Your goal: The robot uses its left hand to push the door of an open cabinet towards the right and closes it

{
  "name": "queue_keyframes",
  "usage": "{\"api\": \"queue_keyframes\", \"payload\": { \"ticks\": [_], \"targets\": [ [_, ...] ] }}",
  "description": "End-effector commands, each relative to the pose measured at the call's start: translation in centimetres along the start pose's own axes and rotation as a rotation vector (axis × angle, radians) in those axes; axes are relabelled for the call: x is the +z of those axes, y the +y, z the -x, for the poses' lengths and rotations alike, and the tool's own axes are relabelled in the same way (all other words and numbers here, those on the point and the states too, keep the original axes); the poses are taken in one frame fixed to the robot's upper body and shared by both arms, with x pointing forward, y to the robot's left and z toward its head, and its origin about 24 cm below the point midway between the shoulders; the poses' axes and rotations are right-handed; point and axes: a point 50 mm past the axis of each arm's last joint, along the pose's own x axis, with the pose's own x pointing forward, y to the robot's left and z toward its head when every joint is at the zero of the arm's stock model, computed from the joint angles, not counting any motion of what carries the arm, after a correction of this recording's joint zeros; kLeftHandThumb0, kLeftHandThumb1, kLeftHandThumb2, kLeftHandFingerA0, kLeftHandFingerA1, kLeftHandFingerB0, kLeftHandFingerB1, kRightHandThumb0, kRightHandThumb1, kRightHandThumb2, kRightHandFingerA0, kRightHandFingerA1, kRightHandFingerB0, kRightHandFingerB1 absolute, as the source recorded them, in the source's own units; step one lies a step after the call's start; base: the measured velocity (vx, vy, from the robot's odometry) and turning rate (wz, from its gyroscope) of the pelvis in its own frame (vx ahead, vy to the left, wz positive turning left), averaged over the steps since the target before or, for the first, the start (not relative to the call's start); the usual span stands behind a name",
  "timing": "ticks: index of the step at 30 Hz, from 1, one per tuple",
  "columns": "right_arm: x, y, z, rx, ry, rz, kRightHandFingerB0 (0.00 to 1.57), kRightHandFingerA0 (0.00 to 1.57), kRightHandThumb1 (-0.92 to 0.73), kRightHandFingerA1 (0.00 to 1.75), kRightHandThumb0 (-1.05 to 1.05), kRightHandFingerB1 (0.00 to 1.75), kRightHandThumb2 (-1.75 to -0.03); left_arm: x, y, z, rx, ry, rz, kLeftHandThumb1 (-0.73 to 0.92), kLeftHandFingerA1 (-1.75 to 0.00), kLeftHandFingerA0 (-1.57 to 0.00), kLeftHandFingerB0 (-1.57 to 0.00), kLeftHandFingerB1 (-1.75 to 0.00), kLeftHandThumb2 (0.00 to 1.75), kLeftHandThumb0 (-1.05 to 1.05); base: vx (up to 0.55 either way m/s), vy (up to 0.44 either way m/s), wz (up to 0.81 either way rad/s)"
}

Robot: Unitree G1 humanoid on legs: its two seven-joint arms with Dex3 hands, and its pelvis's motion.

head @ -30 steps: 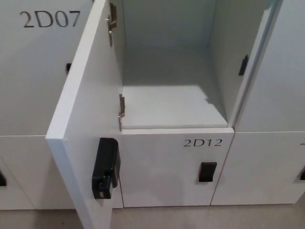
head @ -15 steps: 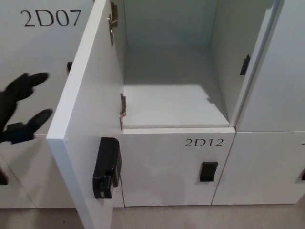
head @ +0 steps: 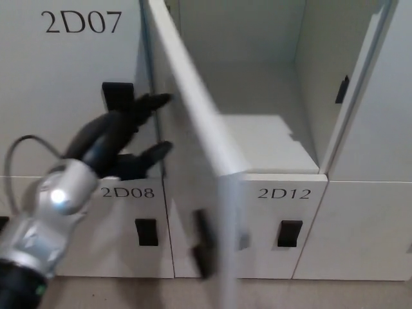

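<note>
Lower left of frame: silver forearm [head: 45, 219] enters, a grey cable looped beside it. Left hand [head: 122, 138] at centre left, fingers [head: 154, 101] spread apart, gripping nothing, tips at or just short of the outer face of the cabinet door [head: 193, 129]; contact cannot be confirmed. Right hand not in view.

Door runs from top centre down to lower centre, seen nearly edge-on and motion-blurred, partway across the opening. Its black latch block [head: 205, 243] is smeared near the bottom edge.

Step in hand, as judged: pushing the door rightward to shut it. To do it well, keep fingertips flat on the outer face, away from the hinge side, and follow through until the free edge meets the right frame.

Behind the door: open locker compartment [head: 270, 138], white inside, nothing in it. Neighbouring lockers 2D07 [head: 80, 22], 2D08 [head: 129, 192] and 2D12 [head: 279, 193] are closed; contents hidden.
</note>
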Motion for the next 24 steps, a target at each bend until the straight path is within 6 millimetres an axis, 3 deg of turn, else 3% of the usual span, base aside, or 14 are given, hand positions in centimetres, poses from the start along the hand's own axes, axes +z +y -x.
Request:
{"api": "queue_keyframes", "payload": {
  "ticks": [1,3,4,5,6,7,8,10,11,12,16,17,20,24],
  "targets": [
    [0.2,-0.5,-0.3,-0.018,-0.006,0.022,0.37,0.33,-0.88,0.33,-0.54,0.33,-0.67,13.6,-7.5,-4.6,-0.312,-0.234,-0.125,0.52,-0.48,0.00,0.00,-0.47,1.10,-0.35,0.00,0.000,0.00],
    [0.2,-0.4,-0.3,-0.017,-0.007,0.021,0.37,0.33,-0.88,0.33,-0.54,0.33,-0.67,13.6,-7.5,-4.6,-0.312,-0.230,-0.127,0.52,-0.48,0.00,0.00,-0.47,1.10,-0.35,0.00,0.000,0.00],
    [0.9,-0.1,-0.5,-0.027,-0.021,0.001,0.34,0.27,-0.76,0.47,-0.63,0.50,-1.05,21.5,-9.8,-4.1,-0.414,-0.452,-0.111,0.91,-0.32,-0.26,-0.19,-0.29,0.76,-0.84,0.00,0.000,0.00],
    [1.3,0.2,-0.5,-0.035,-0.032,-0.014,0.34,0.27,-0.76,0.47,-0.63,0.50,-1.05,27.2,-11.4,-2.5,-0.494,-0.622,-0.120,0.91,-0.32,-0.26,-0.19,-0.29,0.76,-0.84,0.00,0.000,0.00],
    [2.1,0.3,-0.9,-0.045,-0.046,-0.025,0.34,0.27,-0.76,0.47,-0.63,0.50,-1.05,32.8,-13.0,0.5,-0.597,-0.807,-0.132,0.92,-0.59,-0.01,0.00,-0.44,1.37,-0.30,0.00,0.000,0.00],
    [2.9,0.3,-1.2,-0.053,-0.058,-0.032,0.34,0.27,-0.76,0.47,-0.63,0.50,-1.05,36.6,-14.1,3.7,-0.685,-0.955,-0.148,0.92,-0.59,-0.01,0.00,-0.44,1.37,-0.30,0.03,-0.004,-0.07],
    [3.0,0.3,-1.3,-0.054,-0.061,-0.032,0.34,0.27,-0.76,0.47,-0.63,0.50,-1.05,37.3,-14.4,4.6,-0.720,-0.988,-0.130,0.92,-0.56,0.00,0.00,-0.39,1.57,-0.02,0.00,0.000,0.00],
    [3.2,0.3,-1.4,-0.054,-0.063,-0.032,0.34,0.27,-0.76,0.47,-0.63,0.50,-1.05,37.9,-14.7,5.4,-0.757,-1.010,-0.101,0.92,-0.56,0.00,0.00,-0.39,1.57,-0.02,0.00,0.000,0.00],
    [3.2,-0.1,-1.6,-0.058,-0.067,-0.023,0.34,0.27,-0.76,0.47,-0.63,0.50,-1.05,37.8,-14.7,6.7,-0.798,-1.066,-0.083,0.92,-0.30,0.00,0.00,-0.04,1.49,0.52,0.00,0.000,0.00],
    [3.3,-0.4,-1.8,-0.061,-0.069,-0.016,0.34,0.27,-0.76,0.47,-0.63,0.50,-1.05,37.7,-14.8,7.8,-0.832,-1.109,-0.070,0.92,-0.30,0.00,0.00,-0.04,1.49,0.52,0.00,0.000,0.00],
    [2.9,-0.7,-1.8,-0.055,-0.067,-0.002,0.34,0.27,-0.76,0.47,-0.63,0.50,-1.05,36.5,-14.8,8.6,-0.864,-1.133,-0.062,0.92,-0.24,0.00,0.00,-0.02,1.49,0.39,0.01,-0.003,-0.02],
    [3.0,-0.7,-1.8,-0.052,-0.070,-0.002,0.34,0.27,-0.76,0.47,-0.63,0.50,-1.05,35.2,-14.7,7.8,-0.856,-1.094,-0.057,0.92,0.00,0.00,0.00,0.00,1.36,0.00,0.00,0.000,0.00],
    [3.5,-0.8,-2.1,-0.047,-0.078,-0.007,0.34,0.27,-0.76,0.47,-0.63,0.50,-1.05,32.3,-14.3,6.6,-0.848,-1.008,-0.078,0.92,0.00,0.00,0.00,0.00,1.31,-0.06,0.00,0.000,0.00],
    [4.0,-1.0,-2.4,-0.052,-0.084,-0.018,0.34,0.27,-0.76,0.47,-0.63,0.50,-1.05,28.1,-12.2,5.2,-0.804,-0.903,-0.091,0.92,-0.03,0.00,0.00,-0.01,1.07,-0.39,0.00,0.000,0.00]
  ]
}}
